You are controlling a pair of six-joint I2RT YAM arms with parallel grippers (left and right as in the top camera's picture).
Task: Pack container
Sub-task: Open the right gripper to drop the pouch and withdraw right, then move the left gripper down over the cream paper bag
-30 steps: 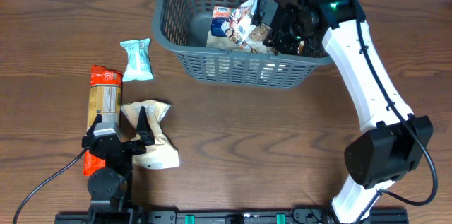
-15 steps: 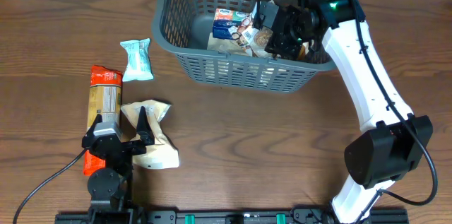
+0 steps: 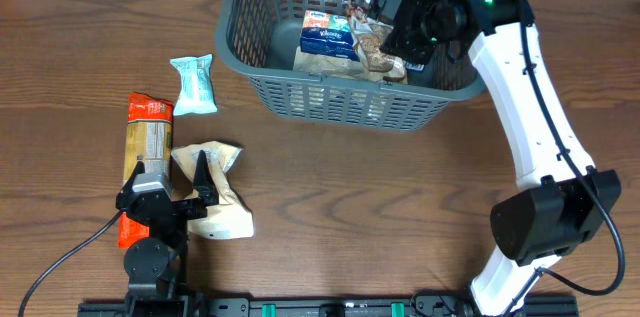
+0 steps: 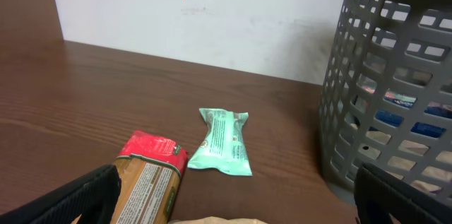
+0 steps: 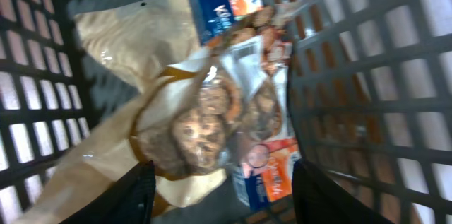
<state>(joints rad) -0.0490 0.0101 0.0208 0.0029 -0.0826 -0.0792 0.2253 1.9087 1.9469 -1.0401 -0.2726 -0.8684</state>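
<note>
Found container (image 3: 330,99) at the far side of the wood table (image 3: 380,197), about mid-width, upright, slotted walls and thick rim in plain view. Located right gripper (image 3: 392,25) inside its outline, over the right half, angled down at the contents. Read its jaws as parted: right wrist view showed both fingers (image 5: 134,192) spread wide at the bottom of frame, nothing pinched between them, lattice wall on either side. Spotted a clear cookie packet (image 5: 205,121) directly below the gap, lying on a tan bag (image 5: 106,153), with a blue-and-white packet (image 5: 222,1) beyond it on the container floor. Could not tell whether the fingertips touched the cookie packet. Matched the same pile in overhead: blue-and-white packet left of the right gripper, cookie packet just beside it. Placed left gripper (image 3: 177,182) at the near-left of the table, well apart from the container, jaws fully spread, gripping nothing, sitting over a cream bag (image 3: 218,207) and an orange-and-tan long packet (image 3: 148,137). Noted a teal packet (image 3: 193,84) further out, between left gripper and container, near the container's left wall but not touching it. Confirmed in left wrist view: teal packet flat on the table, container wall at the right edge.
</note>
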